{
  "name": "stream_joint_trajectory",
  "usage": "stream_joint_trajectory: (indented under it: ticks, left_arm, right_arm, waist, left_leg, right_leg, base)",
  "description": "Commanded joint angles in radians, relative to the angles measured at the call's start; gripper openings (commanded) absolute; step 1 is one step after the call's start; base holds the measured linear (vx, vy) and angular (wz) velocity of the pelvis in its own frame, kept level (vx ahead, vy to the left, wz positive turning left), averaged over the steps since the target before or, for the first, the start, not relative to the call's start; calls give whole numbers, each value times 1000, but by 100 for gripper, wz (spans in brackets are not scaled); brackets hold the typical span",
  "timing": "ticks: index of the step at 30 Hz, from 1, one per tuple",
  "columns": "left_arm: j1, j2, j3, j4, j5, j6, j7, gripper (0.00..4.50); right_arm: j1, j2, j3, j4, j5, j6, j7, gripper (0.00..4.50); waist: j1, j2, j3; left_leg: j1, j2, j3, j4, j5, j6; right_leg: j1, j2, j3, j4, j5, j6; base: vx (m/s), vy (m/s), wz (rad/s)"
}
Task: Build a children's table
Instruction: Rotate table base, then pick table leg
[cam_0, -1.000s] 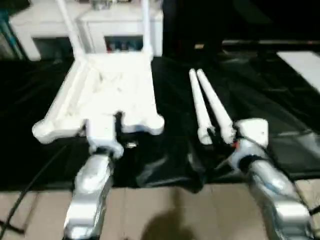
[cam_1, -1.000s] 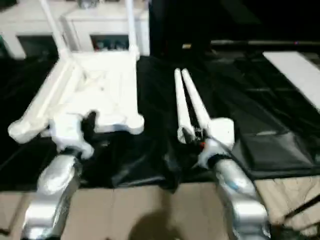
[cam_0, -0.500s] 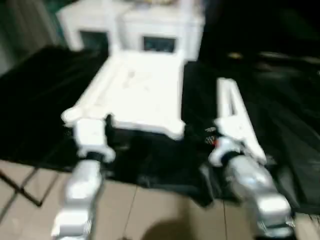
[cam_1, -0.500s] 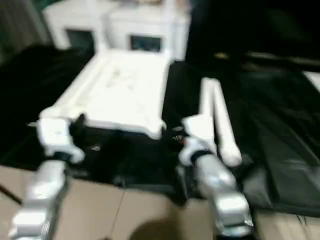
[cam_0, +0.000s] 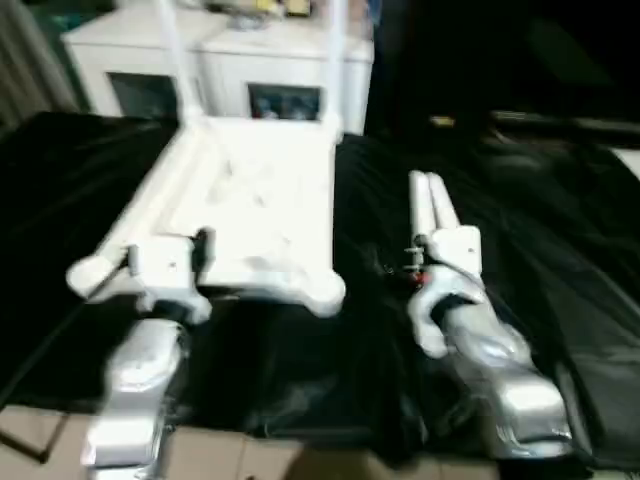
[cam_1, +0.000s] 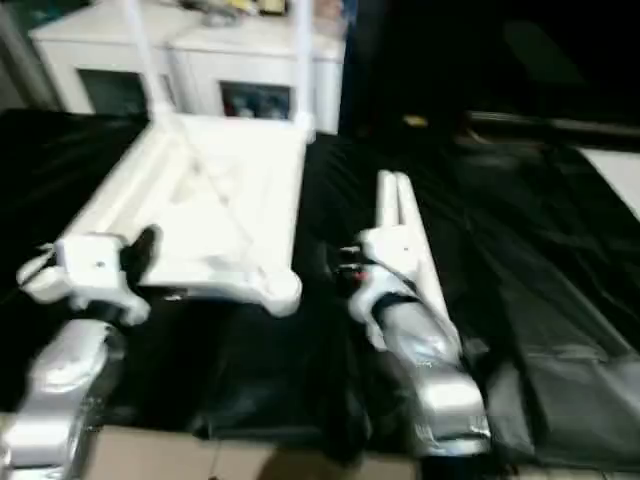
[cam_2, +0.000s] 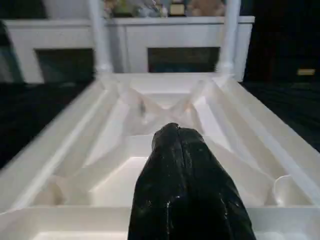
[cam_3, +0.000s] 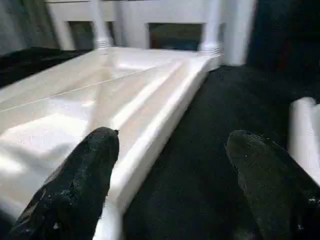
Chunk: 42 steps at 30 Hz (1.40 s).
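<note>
The white tabletop (cam_0: 250, 205) lies upside down on a black cloth, ribbed underside up. Two white legs (cam_0: 335, 60) stand upright in its far corner sockets. Two loose legs (cam_0: 430, 200) lie side by side on the cloth to its right. My left gripper (cam_2: 172, 135) is shut, with nothing in it, and hovers over the tabletop's near edge (cam_0: 205, 245). My right gripper (cam_3: 172, 145) is open over the cloth, between the tabletop's near right corner (cam_3: 115, 200) and the loose legs (cam_3: 305, 135). Its wrist covers the legs' near ends.
A white cabinet (cam_0: 230, 70) with glass doors stands right behind the tabletop. The black cloth (cam_0: 540, 230) spreads far to the right, with a white panel (cam_1: 615, 170) at its right edge. Tan floor (cam_0: 230, 460) shows along the near side.
The head camera has swung, shifting the whole picture. My right arm has moved forward from the loose legs' near ends and now lies over them. The left gripper stays at the tabletop's near edge.
</note>
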Motion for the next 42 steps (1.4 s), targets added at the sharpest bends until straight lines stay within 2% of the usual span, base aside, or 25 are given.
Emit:
stream_joint_trajectory:
  ticks: [1, 2, 3, 4, 5, 6, 7, 8, 9, 10, 11, 13, 14, 15, 17, 19, 20, 21, 24, 25, 27, 29, 31, 37, 42]
  left_arm:
    - [-22, -2, -44, 2, -18, 26, -51, 5]
    - [-24, 10, -58, 5, -20, 37, -72, 5]
    - [-31, 38, -87, 21, -11, 70, -101, 5]
    - [-34, 48, -97, 29, -5, 90, -109, 1]
    - [-37, 60, -110, 43, -22, 119, -144, 20]
    - [-37, 60, -110, 43, -22, 119, -144, 20]
    - [-46, 80, -132, 64, -39, 160, -200, 33]
    - [-46, 80, -132, 64, -39, 160, -200, 41]
    - [-58, 89, -141, 69, -63, 211, -234, 44]
    - [-58, 89, -141, 69, -63, 211, -234, 44]
    - [-68, 104, -155, 67, -69, 241, -262, 71]
    - [-76, 128, -173, 55, -76, 269, -299, 79]
    - [-77, 142, -183, 42, -81, 276, -322, 85]
    - [-77, 157, -193, 26, -88, 286, -341, 100]
    - [-75, 180, -211, -3, -99, 305, -368, 122]
    - [-65, 196, -229, -41, -108, 333, -392, 133]
    - [-64, 198, -231, -45, -108, 337, -394, 133]
    - [-61, 200, -235, -51, -107, 341, -395, 158]
    - [-54, 201, -241, -65, -110, 368, -400, 165]
    - [-51, 208, -254, -72, -106, 381, -405, 184]
    - [-50, 209, -258, -72, -102, 381, -405, 204]
    - [-49, 211, -263, -78, -101, 385, -403, 206]
    - [-47, 218, -272, -89, -101, 395, -401, 216]
    - [-40, 232, -283, -110, -94, 413, -405, 274]
    - [-44, 236, -285, -116, -91, 414, -403, 317]
  right_arm:
    - [-24, -38, -25, 18, -52, 118, -47, 378]
    - [-43, -46, -35, 26, -41, 156, -43, 378]
    - [-72, -55, -63, 45, 3, 181, -11, 378]
    - [-81, -55, -73, 52, 4, 179, -14, 396]
    - [-98, -63, -80, 73, -9, 185, -27, 407]
    - [-98, -63, -80, 73, -9, 185, -27, 407]
    - [-141, -81, -88, 128, -34, 228, -52, 417]
    - [-141, -81, -88, 128, -34, 228, -52, 424]
    - [-175, -92, -100, 172, -39, 276, -71, 437]
    - [-175, -92, -100, 172, -39, 276, -71, 437]
    - [-197, -101, -102, 199, -41, 308, -78, 450]
    - [-224, -101, -116, 222, -32, 361, -82, 450]
    - [-236, -96, -121, 233, -27, 386, -84, 450]
    - [-249, -89, -134, 244, -21, 413, -88, 450]
    - [-266, -84, -144, 266, -25, 442, -98, 450]
    - [-286, -86, -151, 297, -42, 461, -122, 450]
    - [-288, -86, -153, 300, -43, 464, -124, 450]
    - [-292, -85, -156, 305, -42, 470, -127, 450]
    - [-310, -81, -160, 335, -30, 521, -131, 450]
    - [-319, -79, -163, 360, -33, 540, -142, 450]
    - [-323, -73, -171, 372, -29, 546, -147, 450]
    - [-330, -65, -187, 383, -24, 560, -150, 450]
    - [-344, -57, -201, 402, -18, 566, -158, 450]
    - [-369, -35, -216, 403, 2, 575, -155, 450]
    - [-389, -17, -231, 384, 16, 577, -150, 450]
  waist:
    - [5, -7, -60]
    - [24, -12, -70]
    - [30, -32, -74]
    - [40, -26, -83]
    - [38, -18, -76]
    - [38, -18, -76]
    - [30, -12, -63]
    - [27, 1, -57]
    - [23, -9, -49]
    - [23, -9, -49]
    - [23, -11, -40]
    - [28, -20, -32]
    - [33, -15, -33]
    - [32, -21, -33]
    - [38, -17, -37]
    - [43, -25, -38]
    - [44, -24, -39]
    - [45, -24, -38]
    - [47, -27, -40]
    - [48, -34, -41]
    - [51, -31, -41]
    - [54, -38, -43]
    - [58, -39, -44]
    - [63, -38, -39]
    - [70, -38, -39]
  left_leg:
    - [14, 74, -51, -21, 460, 342]
    - [-16, 32, -19, -5, 469, 277]
    - [-57, 16, -8, -27, 406, 170]
    - [-47, 23, -3, -38, 322, 81]
    - [-40, 32, -5, -58, 237, 21]
    - [-40, 32, -5, -58, 237, 21]
    - [-22, 53, -11, -78, 114, -49]
    - [-11, 63, -11, -87, 31, -74]
    - [0, 77, 0, -97, -47, -78]
    - [0, 77, 0, -97, -47, -78]
    - [0, 82, 9, -108, -112, -81]
    - [8, 88, 24, -118, -215, -89]
    - [7, 92, 28, -120, -212, -95]
    - [5, 93, 30, -122, -205, -95]
    - [3, 94, 34, -120, -168, -104]
    - [1, 94, 43, -122, -155, -109]
    - [0, 95, 44, -122, -148, -111]
    - [-1, 94, 46, -121, -139, -112]
    - [-5, 91, 49, -119, -100, -106]
    - [-5, 90, 50, -118, -85, -102]
    - [-6, 90, 52, -118, -68, -97]
    - [-6, 90, 54, -118, -47, -90]
    - [-7, 91, 53, -119, -31, -89]
    - [-4, 93, 56, -123, -62, -101]
    - [-2, 95, 57, -125, -64, -111]
  right_leg:
    - [-29, -109, 82, -85, 379, 3]
    - [-1, -108, 93, -72, 531, -23]
    - [39, -101, 95, -49, 829, -11]
    - [44, -84, 77, -42, 939, -5]
    - [42, -71, 62, -49, 883, -13]
    - [42, -71, 62, -49, 883, -13]
    - [36, -65, 54, -73, 609, -49]
    - [28, -64, 53, -87, 408, -100]
    - [18, -68, 56, -100, 256, -149]
    - [18, -68, 56, -100, 256, -149]
    - [19, -71, 57, -109, 116, -176]
    - [4, -76, 63, -126, -92, -167]
    - [1, -78, 66, -126, -114, -154]
    - [0, -77, 66, -127, -118, -149]
    - [-3, -77, 66, -122, -83, -141]
    - [-6, -75, 64, -119, -43, -140]
    - [-5, -75, 64, -117, -33, -140]
    - [-8, -74, 64, -117, -17, -139]
    - [-3, -72, 65, -115, 27, -132]
    - [-1, -73, 65, -114, 39, -131]
    - [-1, -74, 66, -115, 49, -131]
    - [0, -74, 65, -114, 68, -132]
    - [1, -72, 64, -112, 92, -132]
    - [-5, -71, 64, -114, 45, -125]
    - [-7, -72, 64, -114, 47, -115]
  base:
    - [71, -22, 5]
    - [71, -22, 5]
    - [0, 0, 0]
    - [2, -51, -3]
    - [2, -51, -3]
    - [0, 0, 0]
    - [0, 0, 0]
    - [0, 0, 0]
    - [0, 0, 0]
    - [0, 0, 0]
    - [0, 0, 0]
    - [-72, -13, 2]
    - [-69, -12, 3]
    - [-53, -6, 0]
    - [0, 0, 0]
    - [0, 0, 0]
    - [0, 0, 0]
    - [0, 0, 0]
    - [0, 0, 0]
    - [0, 0, 0]
    - [0, 0, 0]
    - [0, 0, 0]
    - [0, 0, 0]
    - [0, 0, 0]
    - [0, 0, 0]
